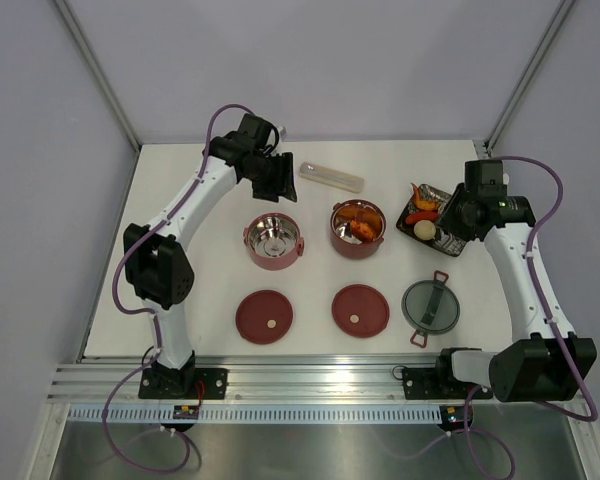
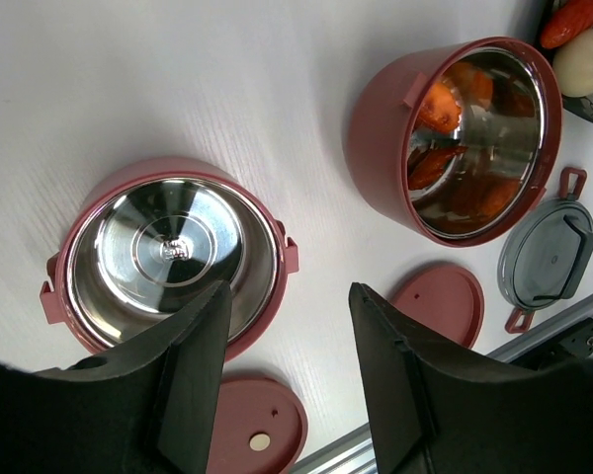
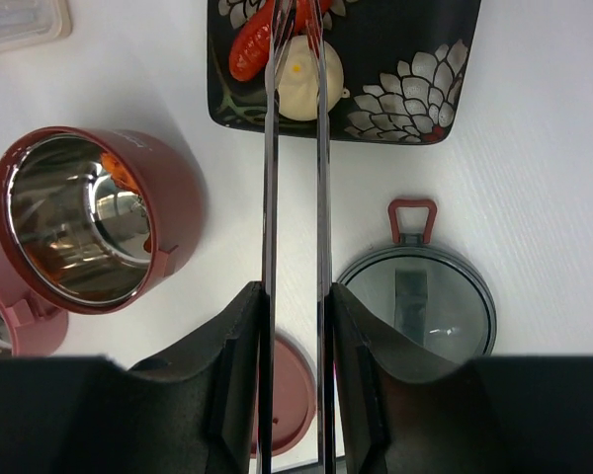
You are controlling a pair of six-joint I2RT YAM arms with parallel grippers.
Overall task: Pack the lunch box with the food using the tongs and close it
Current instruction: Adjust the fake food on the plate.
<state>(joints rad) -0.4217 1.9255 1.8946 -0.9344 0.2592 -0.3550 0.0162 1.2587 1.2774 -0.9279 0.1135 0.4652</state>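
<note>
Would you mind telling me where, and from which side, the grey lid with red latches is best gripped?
Probably by the dark handle across the middle of the grey lid, coming straight down with one jaw either side of the bar. The lid lies flat on the table, so its wide, low rim offers little to pinch.

The table (image 1: 310, 275) is carrying two maroon bowls (image 1: 273, 263) (image 1: 355, 251), two flat maroon disc lids (image 1: 264, 316) (image 1: 360, 309) and one grey top lid (image 1: 431, 305) along its near edge, one pale cutlery case (image 1: 331, 177) toward the far edge, one black tray (image 3: 385, 44) by the right edge, and one white food piece (image 3: 298, 87), the orange-red pieces (image 3: 249, 49) being too bunched to count.
</note>
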